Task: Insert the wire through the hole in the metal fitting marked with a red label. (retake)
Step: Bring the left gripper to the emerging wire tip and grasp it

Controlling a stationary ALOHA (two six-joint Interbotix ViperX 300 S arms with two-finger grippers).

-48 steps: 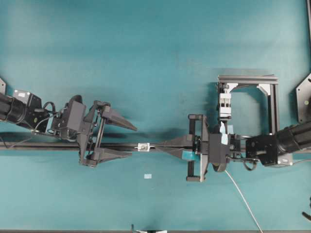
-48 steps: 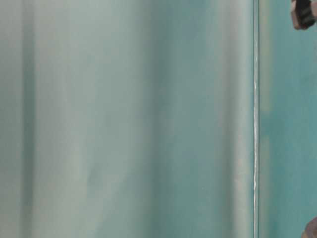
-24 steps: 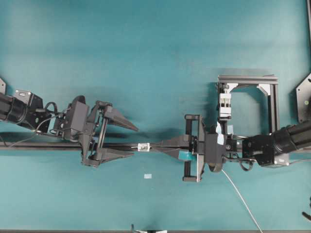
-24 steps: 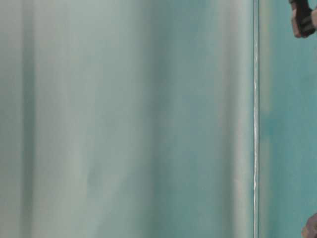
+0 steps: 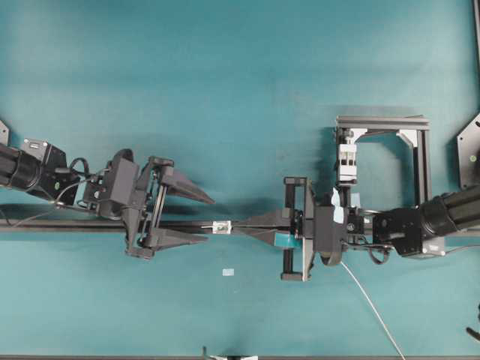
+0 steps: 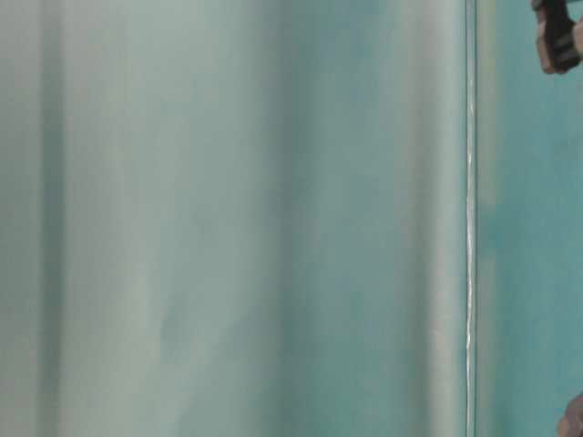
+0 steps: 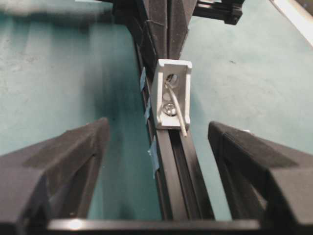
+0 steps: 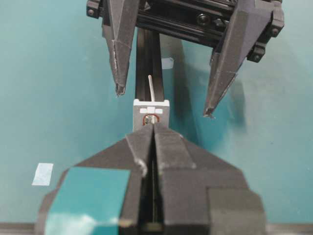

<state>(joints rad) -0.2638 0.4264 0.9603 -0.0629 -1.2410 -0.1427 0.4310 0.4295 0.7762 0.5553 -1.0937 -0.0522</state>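
The fitting (image 7: 171, 93) is seen standing on a black rail (image 7: 178, 161) on the green table (image 5: 240, 67). A red mark is seen on the side facing the right gripper (image 8: 153, 128), but no writing can be read anywhere. The wire (image 7: 177, 110) is seen poking through the hole (image 7: 172, 77), and its tip sticks out on the left gripper's (image 5: 205, 219) side. The right gripper is pressed together right at the fitting, pinching the wire. The left gripper is spread apart, one finger on each side of the rail, touching nothing. A small blue tape piece (image 5: 228, 272) is seen lying near the rail.
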